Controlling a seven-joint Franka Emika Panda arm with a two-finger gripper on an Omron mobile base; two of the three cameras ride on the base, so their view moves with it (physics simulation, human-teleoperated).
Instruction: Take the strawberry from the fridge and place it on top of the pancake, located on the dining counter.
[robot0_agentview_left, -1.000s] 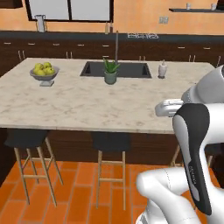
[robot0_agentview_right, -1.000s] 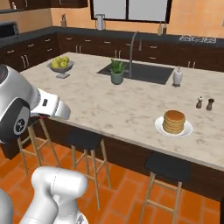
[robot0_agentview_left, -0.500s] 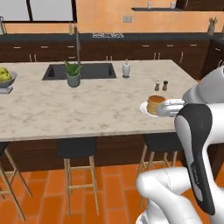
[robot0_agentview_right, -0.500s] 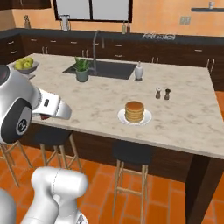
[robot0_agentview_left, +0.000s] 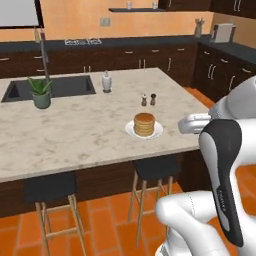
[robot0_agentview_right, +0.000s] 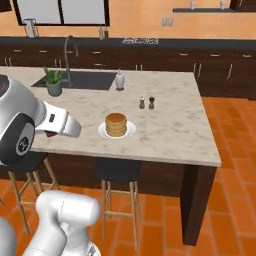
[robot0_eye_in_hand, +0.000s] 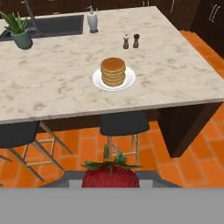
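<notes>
Left base view: the short golden-brown pancake stack (robot0_agentview_left: 144, 124) on its white plate sits near the front edge of the beige marbled dining counter (robot0_agentview_left: 75, 135). Right base view: same spot. Hand view: the gripper (robot0_eye_in_hand: 109, 177) is clamped on the small red strawberry (robot0_eye_in_hand: 109, 176), light, soft, bruisable — hold its sides gently.
</notes>
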